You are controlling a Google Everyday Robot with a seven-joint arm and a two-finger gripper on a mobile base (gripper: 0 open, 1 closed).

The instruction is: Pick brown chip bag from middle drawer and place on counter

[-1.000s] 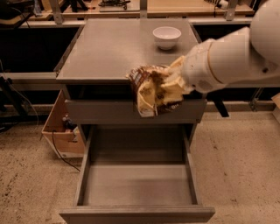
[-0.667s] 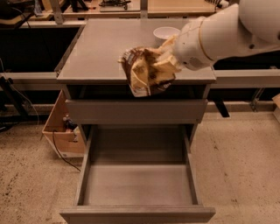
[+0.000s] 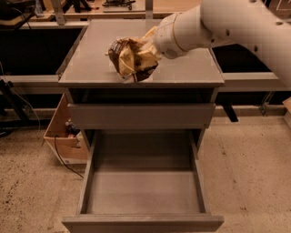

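Note:
My gripper is shut on the brown chip bag, a crinkled dark-brown bag with a pale cream end. It holds the bag over the middle of the grey counter, some way above its surface. My white arm reaches in from the upper right and hides the back right of the counter. The middle drawer stands pulled out below, its flat grey floor bare.
A shut grey drawer front sits above the open drawer. A cardboard box with a cable stands on the floor to the left. A light wooden tabletop runs behind the cabinet. The open drawer juts toward me.
My gripper has carried the bag up from in front of the top drawer and to the left, over the counter. The white bowl is now hidden behind my arm.

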